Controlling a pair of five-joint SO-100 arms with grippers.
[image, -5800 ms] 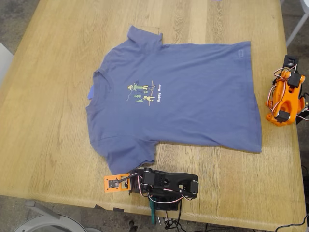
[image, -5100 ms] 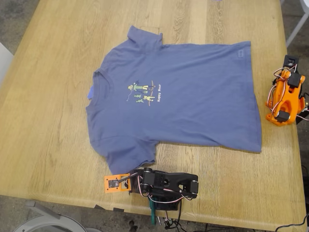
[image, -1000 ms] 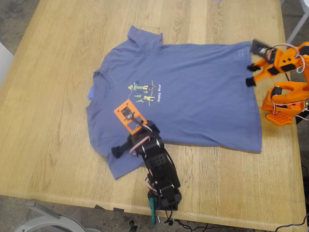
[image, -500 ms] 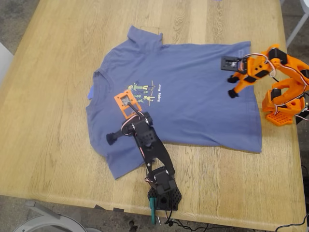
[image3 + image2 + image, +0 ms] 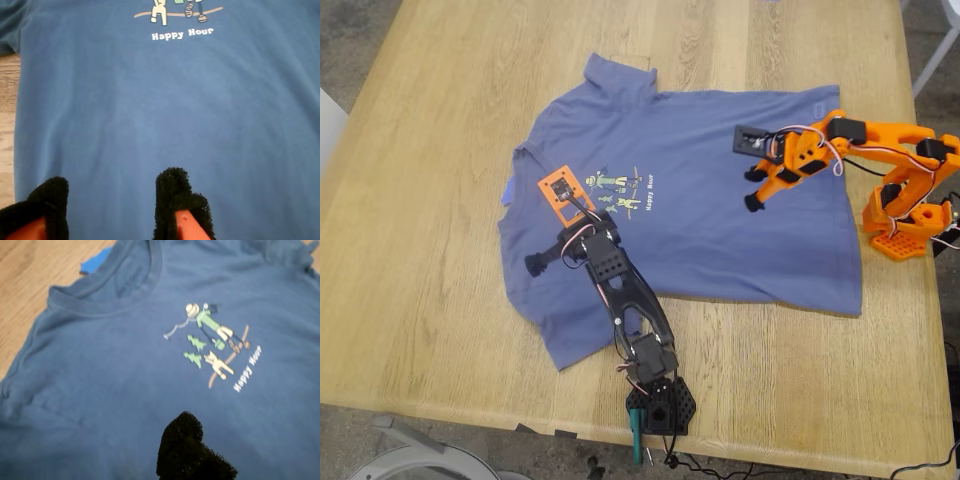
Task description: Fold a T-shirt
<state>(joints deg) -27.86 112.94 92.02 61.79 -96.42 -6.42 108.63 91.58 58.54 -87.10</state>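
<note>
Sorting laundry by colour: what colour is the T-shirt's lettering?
White "Happy Hour" lettering on the slate-blue T-shirt, clearest in the second wrist view.

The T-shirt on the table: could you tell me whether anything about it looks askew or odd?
Mostly flat, but the T-shirt has its upper sleeve bunched with the edge turned up, and a small bright-blue scrap pokes out beside the collar.

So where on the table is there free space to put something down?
Bare table lies beyond the T-shirt collar on the exterior view's left, and below the hem at bottom right. Over the shirt it is crowded: my first gripper and my second gripper.
</note>
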